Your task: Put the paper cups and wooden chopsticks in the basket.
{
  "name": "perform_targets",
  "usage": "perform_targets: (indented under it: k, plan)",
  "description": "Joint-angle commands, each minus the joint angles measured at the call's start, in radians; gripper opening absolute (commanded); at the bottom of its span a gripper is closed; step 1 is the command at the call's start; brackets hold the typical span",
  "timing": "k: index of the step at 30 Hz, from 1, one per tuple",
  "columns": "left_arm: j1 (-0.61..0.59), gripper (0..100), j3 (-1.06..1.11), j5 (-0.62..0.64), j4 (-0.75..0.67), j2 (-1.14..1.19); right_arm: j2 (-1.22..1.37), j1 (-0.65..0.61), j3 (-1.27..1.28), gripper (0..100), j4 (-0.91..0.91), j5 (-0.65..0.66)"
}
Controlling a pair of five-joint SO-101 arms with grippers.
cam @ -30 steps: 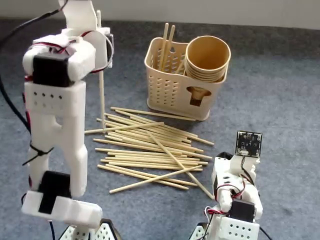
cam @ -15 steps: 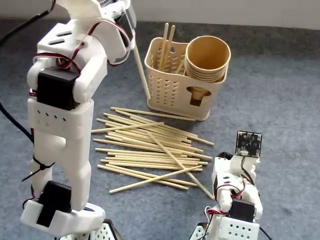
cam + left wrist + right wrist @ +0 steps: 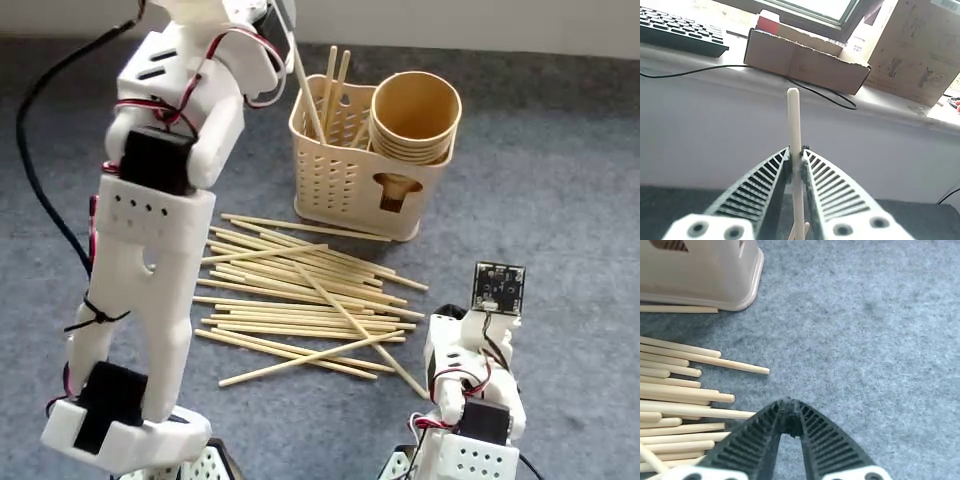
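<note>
A cream plastic basket (image 3: 340, 175) stands at the back middle of the grey mat. It holds a stack of paper cups (image 3: 415, 115) and two upright chopsticks (image 3: 333, 85). My left gripper (image 3: 797, 152) is raised over the basket's back left corner, shut on one chopstick (image 3: 794, 130) that slants down into the basket (image 3: 305, 90). Several loose wooden chopsticks (image 3: 300, 300) lie in a pile in front of the basket. My right gripper (image 3: 788, 421) rests low at the front right, shut on nothing, beside the pile's ends (image 3: 685, 390).
The basket's foot (image 3: 705, 287) appears in the right wrist view. Bare grey mat (image 3: 540, 200) stretches to the right of the basket and pile. A pale wall with a ledge bearing a cardboard box (image 3: 805, 62) and keyboard (image 3: 682, 32) lies behind.
The left arm swung right from beside the pile to above the basket, carrying its chopstick, whose lower end now enters the basket. The right arm stayed still.
</note>
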Motion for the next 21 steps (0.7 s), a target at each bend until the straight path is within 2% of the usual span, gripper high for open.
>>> perform_targets:
  k: [1, 5, 9, 14, 18, 21]
  plan:
    - [0.015, 0, 0.173, 0.002, -0.313, -0.022, -0.012, 0.012, 0.114, 0.5, -0.018, 0.008]
    - [0.018, 0, 0.265, -0.012, -0.451, -0.024, -0.012, 0.012, 0.114, 0.5, -0.018, 0.008]
    - [0.053, 0, 0.277, -0.14, -0.448, -0.024, -0.012, 0.012, 0.114, 0.5, -0.018, 0.008]
    - [0.061, 1, 0.292, -0.203, -0.367, -0.044, -0.012, 0.012, 0.114, 0.5, -0.018, 0.008]
    - [0.056, 13, 0.312, -0.198, -0.229, -0.093, -0.012, 0.01, 0.114, 0.5, -0.018, 0.008]
    - [0.053, 13, 0.315, -0.203, -0.138, -0.131, -0.012, 0.008, 0.114, 0.5, -0.018, 0.008]
